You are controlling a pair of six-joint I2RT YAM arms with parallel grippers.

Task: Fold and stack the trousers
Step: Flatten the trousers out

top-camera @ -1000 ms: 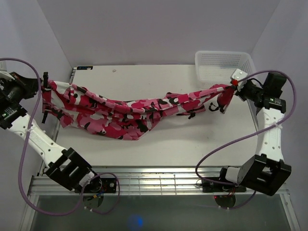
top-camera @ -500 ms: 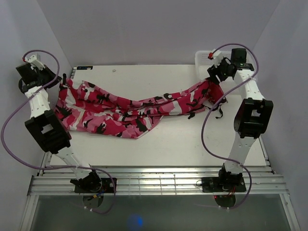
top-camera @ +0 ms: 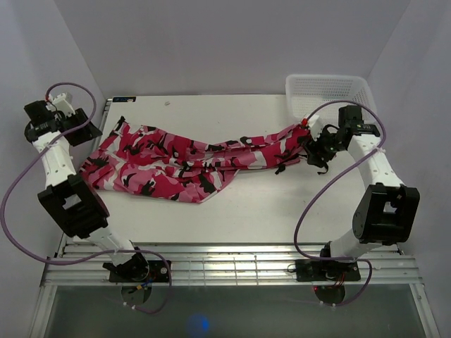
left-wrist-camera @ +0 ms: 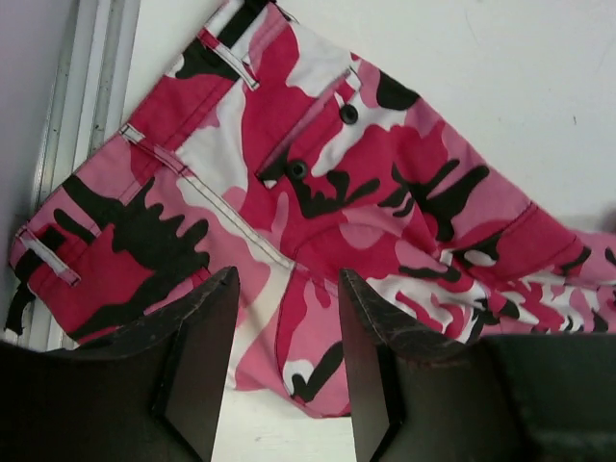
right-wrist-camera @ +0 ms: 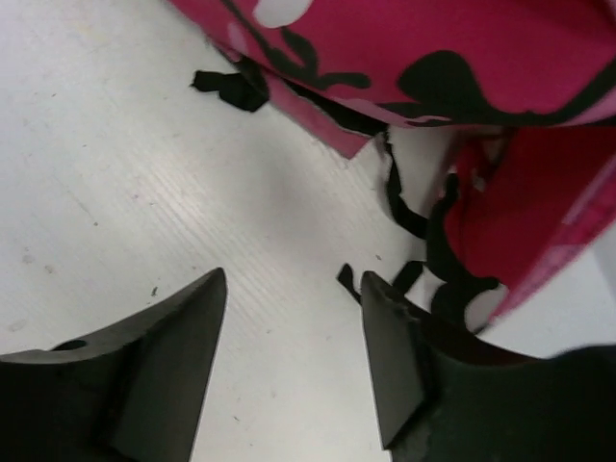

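One pair of camouflage trousers (top-camera: 190,158), unfolded, stretched lengthwise across the surface (top-camera: 282,204).
My left gripper (left-wrist-camera: 289,284) above the waistband and my right gripper (right-wrist-camera: 294,279) by the cuffs both gape, holding nothing.

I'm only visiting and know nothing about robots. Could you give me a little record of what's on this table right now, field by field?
Garment: trousers, pink, red, white and black camouflage, stretched lengthwise across the table, waist to the left
Left pincer: open, above the waist end, holding nothing
Right pincer: open, over bare table beside the leg ends, holding nothing
Basket: white mesh, far right corner
Folding: not yet done
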